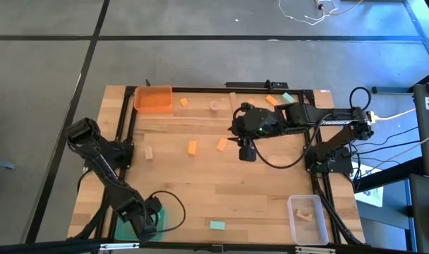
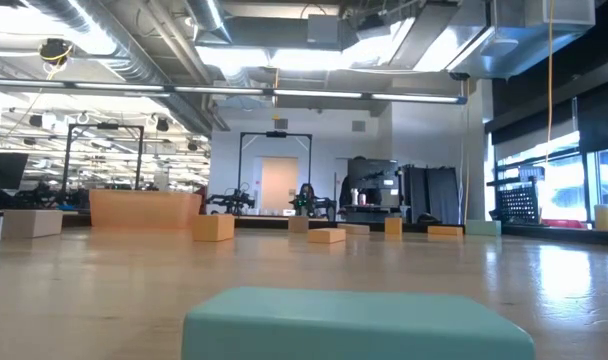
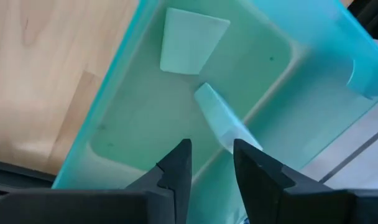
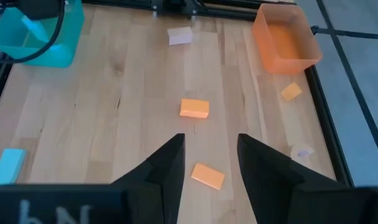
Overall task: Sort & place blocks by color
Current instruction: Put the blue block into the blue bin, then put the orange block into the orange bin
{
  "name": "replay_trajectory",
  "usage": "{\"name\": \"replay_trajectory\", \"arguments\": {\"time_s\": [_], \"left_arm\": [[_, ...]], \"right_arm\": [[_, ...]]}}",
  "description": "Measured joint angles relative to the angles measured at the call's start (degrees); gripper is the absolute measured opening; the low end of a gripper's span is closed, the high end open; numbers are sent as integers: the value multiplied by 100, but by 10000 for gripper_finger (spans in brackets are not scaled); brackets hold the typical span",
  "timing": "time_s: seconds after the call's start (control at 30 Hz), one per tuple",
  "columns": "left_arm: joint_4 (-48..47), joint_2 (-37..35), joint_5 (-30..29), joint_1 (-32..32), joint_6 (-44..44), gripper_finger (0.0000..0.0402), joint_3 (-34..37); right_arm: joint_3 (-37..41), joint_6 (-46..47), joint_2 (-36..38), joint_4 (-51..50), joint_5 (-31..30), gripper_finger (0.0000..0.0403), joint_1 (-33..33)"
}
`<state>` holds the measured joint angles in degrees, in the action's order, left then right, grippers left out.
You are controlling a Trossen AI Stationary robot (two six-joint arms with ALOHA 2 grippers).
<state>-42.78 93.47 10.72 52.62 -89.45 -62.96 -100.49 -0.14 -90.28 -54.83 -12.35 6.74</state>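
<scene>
My left gripper (image 3: 211,163) stands open over the green tray (image 3: 313,68) at the table's near left corner (image 1: 147,220), pointing steeply down. Two teal blocks are in the tray: one (image 3: 190,40) lies flat on its floor, the other (image 3: 221,117) lies slanted just past my fingertips. My right gripper (image 4: 211,155) hangs open above the table's middle (image 1: 246,149), with nothing between its fingers. Below it on the wood lie two orange blocks (image 4: 194,108) (image 4: 207,176). Another teal block (image 1: 216,226) lies near the front edge. My left gripper has the slanted teal block's near end (image 3: 242,142) right beside one fingertip (image 3: 242,152). Whether the fingertip touches the block I cannot tell.
The orange tray (image 1: 153,99) stands at the far left, the clear tray (image 1: 307,219) with a wood block at the near right. Loose orange, wood and teal blocks lie along the far edge (image 1: 271,100) and at mid-left (image 1: 149,153). A black cable (image 1: 285,159) loops under the right arm.
</scene>
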Motion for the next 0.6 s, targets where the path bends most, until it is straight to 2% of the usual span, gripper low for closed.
{"name": "replay_trajectory", "arguments": {"time_s": [0.27,0.4,0.5,0.6], "left_arm": [[-79,-377,-354,-14,-113,111,0],[-347,-685,-432,-76,-285,111,0],[-600,-1007,-852,-129,-305,107,0],[-924,-1367,-1530,-231,-299,107,0]], "right_arm": [[0,1,0,-526,180,147,0],[0,358,0,-651,153,147,-13],[0,790,0,-801,18,147,-89],[0,1045,0,-1048,-326,147,-243]]}}
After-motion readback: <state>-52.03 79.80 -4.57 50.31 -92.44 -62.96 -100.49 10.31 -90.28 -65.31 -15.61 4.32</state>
